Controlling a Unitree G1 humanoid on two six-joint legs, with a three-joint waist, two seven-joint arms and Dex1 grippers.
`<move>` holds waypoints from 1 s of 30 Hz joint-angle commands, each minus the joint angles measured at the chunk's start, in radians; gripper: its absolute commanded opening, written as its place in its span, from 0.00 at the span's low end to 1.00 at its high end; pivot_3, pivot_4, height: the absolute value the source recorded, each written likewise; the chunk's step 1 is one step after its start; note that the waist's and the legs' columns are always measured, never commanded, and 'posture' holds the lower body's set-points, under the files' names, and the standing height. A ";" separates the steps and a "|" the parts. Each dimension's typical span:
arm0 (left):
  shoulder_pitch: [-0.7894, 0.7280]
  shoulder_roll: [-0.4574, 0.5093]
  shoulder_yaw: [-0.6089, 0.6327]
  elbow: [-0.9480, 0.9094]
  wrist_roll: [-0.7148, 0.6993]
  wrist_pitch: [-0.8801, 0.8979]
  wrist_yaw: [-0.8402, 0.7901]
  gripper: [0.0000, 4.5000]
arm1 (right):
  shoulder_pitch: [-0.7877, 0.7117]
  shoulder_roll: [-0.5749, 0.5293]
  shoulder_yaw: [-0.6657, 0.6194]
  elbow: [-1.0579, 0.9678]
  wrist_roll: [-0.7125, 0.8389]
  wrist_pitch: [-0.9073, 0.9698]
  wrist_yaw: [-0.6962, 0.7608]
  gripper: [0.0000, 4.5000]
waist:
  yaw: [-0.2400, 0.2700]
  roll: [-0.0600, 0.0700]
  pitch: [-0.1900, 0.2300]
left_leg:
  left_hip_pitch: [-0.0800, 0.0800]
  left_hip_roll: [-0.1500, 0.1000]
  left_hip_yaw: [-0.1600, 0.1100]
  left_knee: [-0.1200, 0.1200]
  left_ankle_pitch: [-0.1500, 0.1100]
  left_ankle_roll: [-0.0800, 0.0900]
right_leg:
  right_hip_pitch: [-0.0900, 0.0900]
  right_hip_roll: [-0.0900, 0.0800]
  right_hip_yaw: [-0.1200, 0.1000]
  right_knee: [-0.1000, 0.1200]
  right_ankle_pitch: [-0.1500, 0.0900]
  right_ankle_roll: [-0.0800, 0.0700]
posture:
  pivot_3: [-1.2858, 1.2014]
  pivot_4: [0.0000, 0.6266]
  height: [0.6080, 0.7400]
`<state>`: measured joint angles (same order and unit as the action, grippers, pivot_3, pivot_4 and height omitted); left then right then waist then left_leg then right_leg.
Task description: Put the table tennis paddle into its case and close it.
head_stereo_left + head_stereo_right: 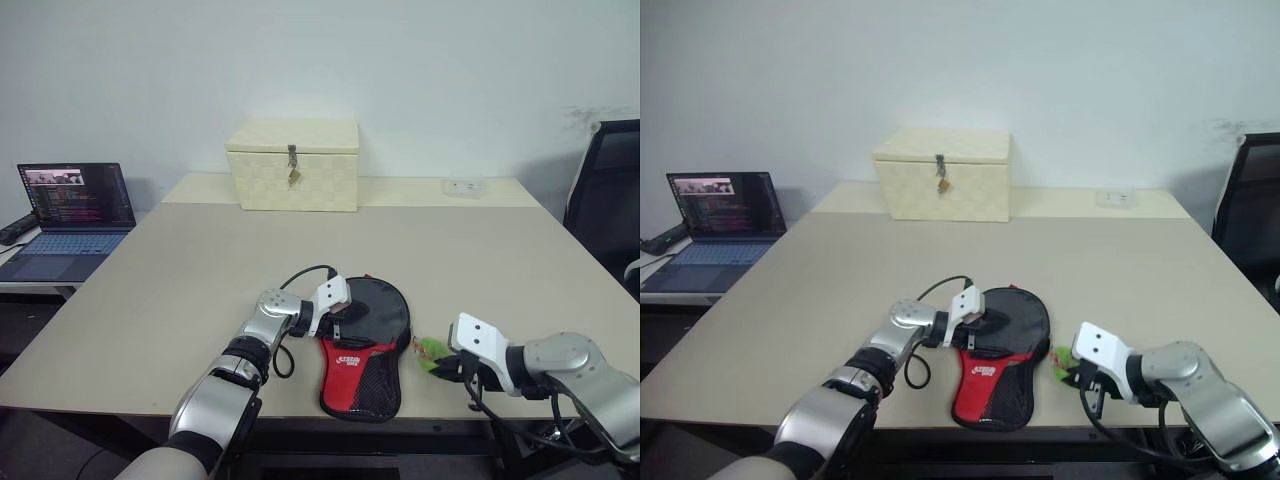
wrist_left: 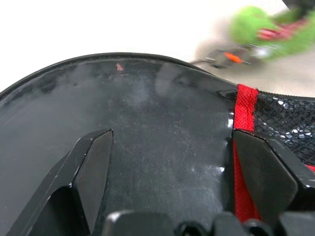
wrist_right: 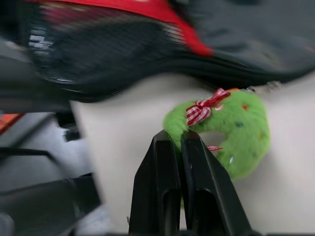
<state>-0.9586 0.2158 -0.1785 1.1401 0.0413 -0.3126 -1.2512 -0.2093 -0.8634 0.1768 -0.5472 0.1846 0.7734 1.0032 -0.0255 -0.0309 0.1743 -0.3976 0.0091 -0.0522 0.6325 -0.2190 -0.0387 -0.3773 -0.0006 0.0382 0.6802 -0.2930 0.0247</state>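
Soft black paddle-shaped case (image 1: 366, 345) with red panel and mesh pocket on matte beige bench (image 1: 180, 290), left hand (image 2: 167, 167) fingers spread on case, right hand (image 3: 179, 140) pinched together on fuzzy green ring-shaped tag (image 3: 231, 132)

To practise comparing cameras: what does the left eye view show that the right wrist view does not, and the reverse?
Left eye view alone: the laptop, the cream box and the left gripper open over the case. Right wrist view alone: the green tag is a fuzzy wreath with a red-and-white bow, pinched by the shut right gripper. Both: case, tag, table.
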 commanded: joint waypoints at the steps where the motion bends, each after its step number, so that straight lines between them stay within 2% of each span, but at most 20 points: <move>1: 0.039 -0.012 -0.033 0.042 0.046 0.019 0.008 0.93 | 0.028 -0.047 -0.013 -0.105 0.068 0.029 0.041 0.00 | 0.000 0.000 0.000 | 0.000 0.000 0.000 0.000 0.000 0.000 | 0.000 0.000 0.000 0.000 0.000 0.000 | 0.52 0.24 1.00; 5: 0.033 -0.017 -0.034 0.044 0.048 0.023 0.018 0.93 | 0.092 -0.110 -0.033 -0.228 0.157 0.085 0.072 0.00 | 0.001 0.000 -0.001 | 0.000 0.000 -0.001 0.000 0.000 0.000 | 0.001 0.000 -0.001 -0.001 0.000 0.000 | 0.52 0.24 1.00; 12: 0.018 -0.031 -0.034 0.054 0.051 0.030 0.040 0.93 | 0.167 -0.144 -0.032 -0.314 0.212 0.117 0.050 0.00 | 0.007 -0.001 -0.002 | 0.000 0.000 -0.002 0.000 0.000 0.000 | 0.003 -0.001 -0.002 -0.002 -0.001 0.001 | 0.52 0.24 1.00; 17: 0.006 -0.042 -0.035 0.063 0.058 0.029 0.067 0.93 | 0.199 -0.120 0.034 -0.387 0.251 0.157 0.007 0.00 | 0.009 -0.001 -0.002 | 0.001 0.000 -0.002 0.001 0.000 0.000 | 0.003 -0.001 -0.002 -0.002 0.000 0.001 | 0.52 0.24 1.00; 24: -0.021 -0.069 -0.041 0.084 0.079 0.021 0.090 0.93 | 0.215 -0.092 0.049 -0.433 0.306 0.200 -0.065 0.00 | 0.010 -0.001 -0.002 | 0.001 0.000 -0.001 0.002 0.000 0.000 | 0.004 -0.001 -0.001 -0.003 0.000 0.002 | 0.52 0.24 1.00; 28: -0.022 -0.076 -0.038 0.087 0.080 0.014 0.093 0.93 | 0.175 -0.057 0.071 -0.396 0.282 0.213 -0.136 0.00 | 0.009 -0.002 -0.003 | 0.001 0.000 -0.001 0.002 0.000 0.000 | 0.004 -0.001 -0.001 -0.004 0.000 0.002 | 0.52 0.24 1.00; 30: -0.014 -0.072 -0.034 0.083 0.078 0.007 0.088 0.93 | 0.140 -0.055 0.036 -0.379 0.312 0.231 -0.132 0.00 | 0.008 -0.001 -0.003 | 0.001 0.000 -0.001 0.002 0.000 0.000 | 0.004 -0.001 -0.001 -0.003 0.000 0.002 | 0.52 0.24 1.00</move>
<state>-0.9983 0.1510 -0.1856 1.1914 0.0814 -0.3113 -1.1667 -0.0517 -0.9196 0.2446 -0.9230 0.4676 0.9948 0.8716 -0.0171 -0.0324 0.1716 -0.3966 0.0096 -0.0530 0.6347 -0.2191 -0.0390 -0.3735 -0.0019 0.0373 0.6769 -0.2934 0.0271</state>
